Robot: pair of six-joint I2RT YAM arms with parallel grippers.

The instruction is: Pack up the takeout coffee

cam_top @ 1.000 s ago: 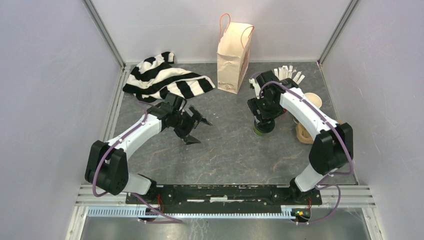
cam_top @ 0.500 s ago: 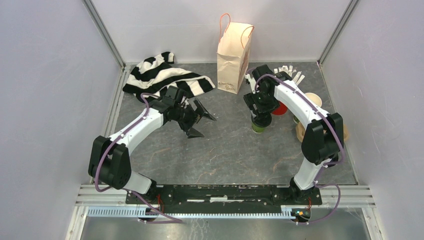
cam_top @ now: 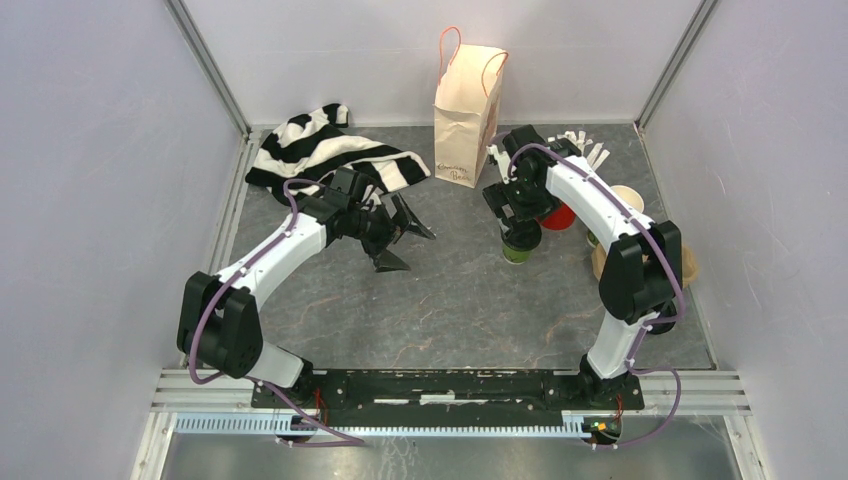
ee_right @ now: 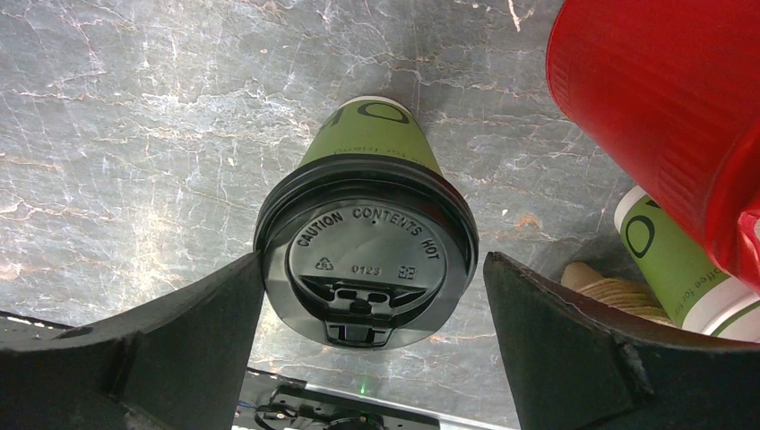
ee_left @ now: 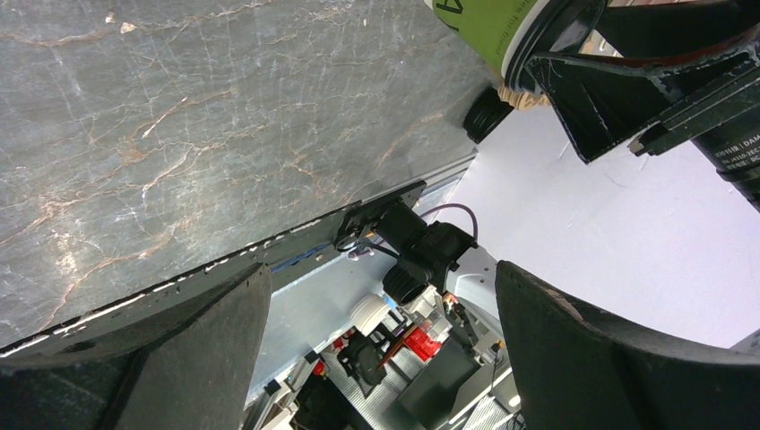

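Note:
One green takeout coffee cup (ee_right: 367, 148) with a black lid (ee_right: 366, 260) stands on the grey table, right of centre (cam_top: 518, 250). My right gripper (ee_right: 374, 255) is open and straddles its lid. The left finger touches the lid's rim and a narrow gap shows at the right finger. The second green cup (ee_right: 677, 260) stands just right of it beside the red cup, its lid hidden. My left gripper (cam_top: 397, 238) is open and empty at mid-table, left of the cup, which also shows in the left wrist view (ee_left: 488, 27).
A paper bag (cam_top: 467, 110) with orange handles stands upright at the back centre. A striped cloth (cam_top: 330, 155) lies at the back left. A red cup (ee_right: 663, 116) of white sticks (cam_top: 578, 147) and stacked lidless cups (cam_top: 628, 200) crowd the right side.
My right gripper has shifted a little back, and the cup under it now shows slightly further back. My left gripper has risen slightly toward the cloth.

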